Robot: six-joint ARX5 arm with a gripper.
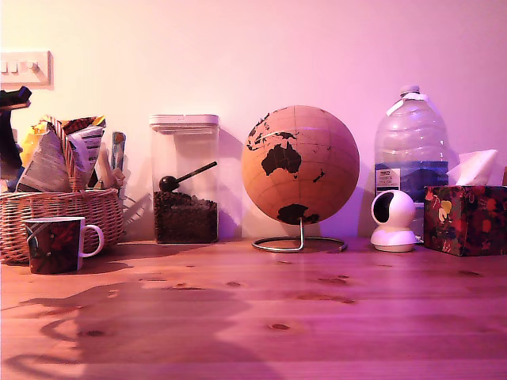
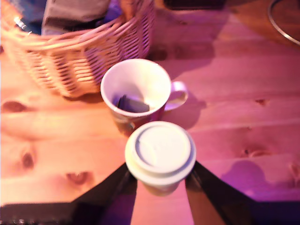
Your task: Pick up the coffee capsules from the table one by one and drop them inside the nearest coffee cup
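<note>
1. On the table (image 1: pixel 317 317), the exterior view alone shows a globe (image 1: pixel 299 165), a water bottle (image 1: pixel 410 150) and a coffee jar (image 1: pixel 184 179); part of the arm appears at its left edge.
2. Beside the wicker basket (image 2: pixel 79 61), the coffee cup (image 2: pixel 136 89) stands upright, its handle toward the exterior view's right.
3. Only the wrist view shows the gripper (image 2: pixel 160 187) clamping a pale capsule (image 2: pixel 160 152), foil end facing the camera, just short of the cup, where a dark capsule (image 2: pixel 132 104) lies.

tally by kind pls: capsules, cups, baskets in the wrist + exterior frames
Coffee capsules: 2, one held in the gripper as the pale capsule, one dark capsule inside the cup
Coffee cup: 1
Wicker basket: 1
Total: 4
</note>
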